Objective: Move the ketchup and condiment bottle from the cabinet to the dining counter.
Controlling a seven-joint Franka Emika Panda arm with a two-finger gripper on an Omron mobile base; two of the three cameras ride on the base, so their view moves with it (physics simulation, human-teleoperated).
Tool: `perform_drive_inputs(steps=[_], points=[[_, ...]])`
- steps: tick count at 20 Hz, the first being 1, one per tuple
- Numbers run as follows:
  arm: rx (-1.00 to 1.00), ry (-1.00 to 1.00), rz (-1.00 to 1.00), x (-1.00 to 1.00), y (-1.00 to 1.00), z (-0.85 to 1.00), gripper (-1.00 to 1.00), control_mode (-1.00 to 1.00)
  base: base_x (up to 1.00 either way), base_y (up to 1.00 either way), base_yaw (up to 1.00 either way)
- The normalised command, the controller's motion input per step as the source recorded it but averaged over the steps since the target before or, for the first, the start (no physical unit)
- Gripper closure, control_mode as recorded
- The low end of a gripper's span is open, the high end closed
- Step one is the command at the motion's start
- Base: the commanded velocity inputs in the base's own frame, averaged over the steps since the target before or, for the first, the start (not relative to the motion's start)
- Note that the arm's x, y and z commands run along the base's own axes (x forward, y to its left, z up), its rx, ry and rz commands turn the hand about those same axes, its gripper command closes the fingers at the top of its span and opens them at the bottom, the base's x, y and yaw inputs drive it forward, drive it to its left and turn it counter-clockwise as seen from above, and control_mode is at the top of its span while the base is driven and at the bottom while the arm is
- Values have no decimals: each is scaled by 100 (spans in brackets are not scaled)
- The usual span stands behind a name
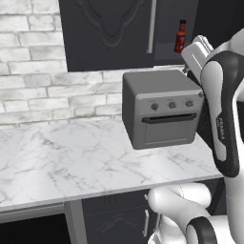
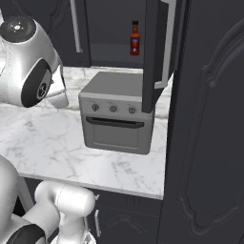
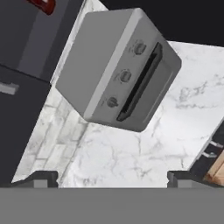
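Observation:
The condiment bottle (image 1: 180,35) (image 2: 135,39), dark brown-red with a black cap and pale label, stands upright on the shelf of the dark cabinet (image 1: 109,33) (image 2: 114,28). The cabinet's right door (image 2: 155,57) hangs open. My gripper (image 3: 112,179) is open, its two tips wide apart with nothing between them. It hovers above and in front of the grey toaster oven, at about the height of the shelf. A bit of a red bottle (image 3: 41,4) shows at the top edge of the hand view; I cannot tell which bottle it is. The ketchup and the dining counter are out of view.
A grey toaster oven (image 1: 162,112) (image 2: 116,119) (image 3: 118,65) stands on the marble counter (image 1: 71,157) (image 2: 47,138) against the brick wall, right under the open cabinet. A tall dark cupboard (image 2: 209,143) closes off the right side. The open door juts out over the oven.

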Motion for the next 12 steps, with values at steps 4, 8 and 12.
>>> perform_drive_inputs(steps=[4,8,12], points=[[-19,-40,22,19,24,-7,-100,-100,0,0,0],[-25,-43,5,22,21,0,-100,-100,0,0,0],[-27,-18,0,38,9,0,-100,-100,0,0,0]])
